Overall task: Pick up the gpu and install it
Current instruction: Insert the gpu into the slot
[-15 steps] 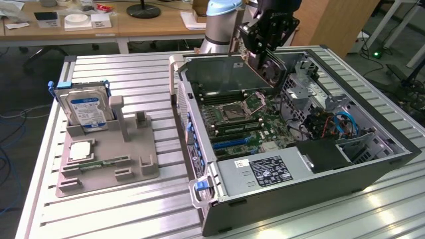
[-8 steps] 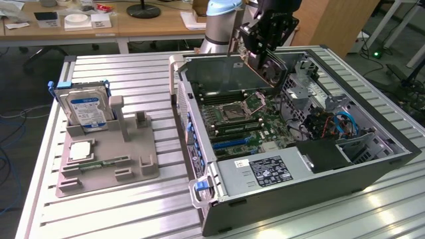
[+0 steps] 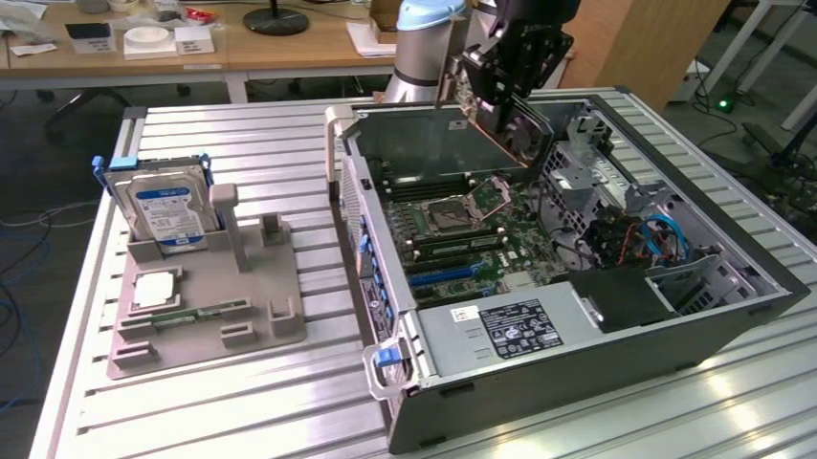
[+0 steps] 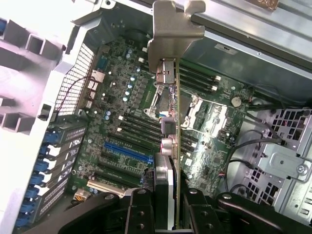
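Midway over the open computer case [image 3: 715, 316], the gripper [image 3: 508, 91] is partly closed on the gpu [image 3: 492, 134], gripping it on edge above the motherboard [image 3: 460, 229], with the card's silvery bracket [image 4: 173, 34] farthest from the fingers.

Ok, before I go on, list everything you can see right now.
gpu: one, dark with a silvery bracket, held above the open computer case
computer case: one, dark grey, lying open on the table
motherboard: one, green, inside the case
power supply: one, grey with a black label, inside the case
hard drive: one, silver with a blue-white label, upright in the holder
holder: one, grey, on the exterior view's left of the case
memory stick: one, green, lying in the holder
table: one, silvery, slatted
gripper: one, black, shut on the gpu
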